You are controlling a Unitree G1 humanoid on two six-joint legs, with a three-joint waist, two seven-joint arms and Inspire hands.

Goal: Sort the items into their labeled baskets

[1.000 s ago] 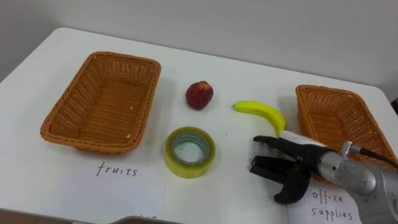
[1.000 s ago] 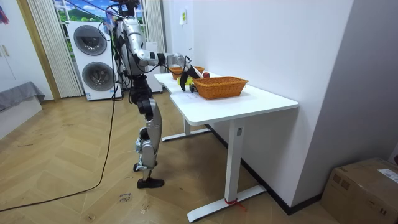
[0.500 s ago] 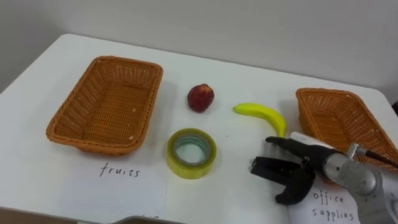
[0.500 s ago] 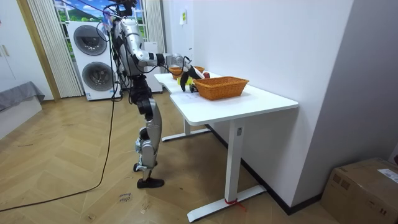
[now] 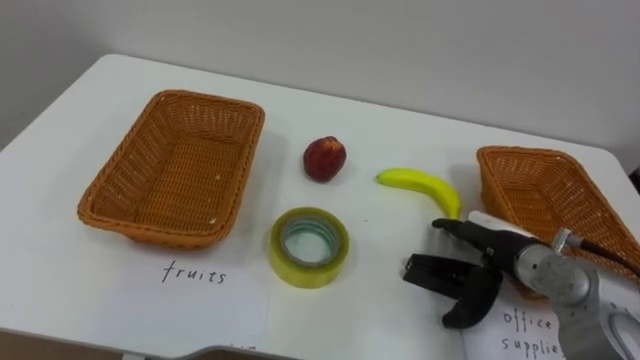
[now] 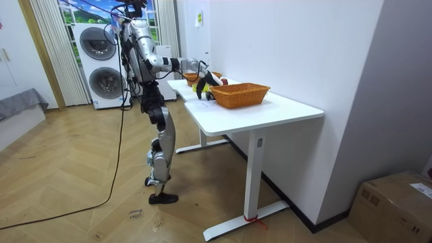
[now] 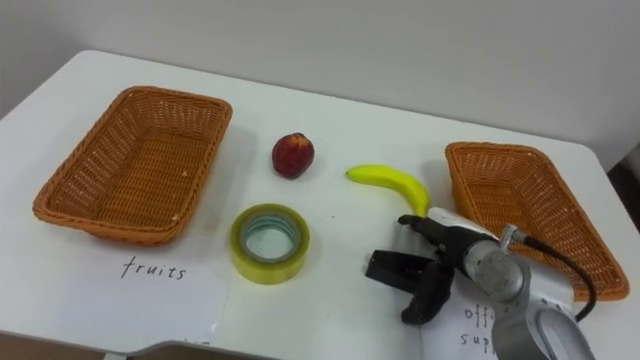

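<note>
In the left eye view a white counter (image 5: 400, 120) carries a wicker basket (image 5: 205, 98) at the left, empty, with a handwritten paper label (image 5: 200, 300) below it; a red peach (image 5: 325, 158) lies at upper centre, a yellow tape roll (image 5: 336, 250) below it, and a banana (image 5: 420, 185) to the right; a second wicker basket (image 5: 520, 155), also empty, sits at the right edge; the right hand (image 5: 490, 262) hovers at lower right, just below the banana's right end, fingers spread and thumb hooked down, holding nothing; whether a fingertip touches the banana I cannot tell.

The room view gives what the eye views lack: the robot stands upright on a wooden floor (image 6: 81, 202) at the counter's (image 6: 270, 111) far end, right arm stretched over it; two stacked washing machines (image 6: 101, 61) stand behind, and a cardboard box (image 6: 395, 202) sits at lower right; the near basket (image 6: 239, 94) hides most of the items.

The right eye view shows the right-hand basket's (image 7: 500, 150) outer rim whole, and another paper label (image 7: 460, 325) under the right hand (image 7: 450, 262).
</note>
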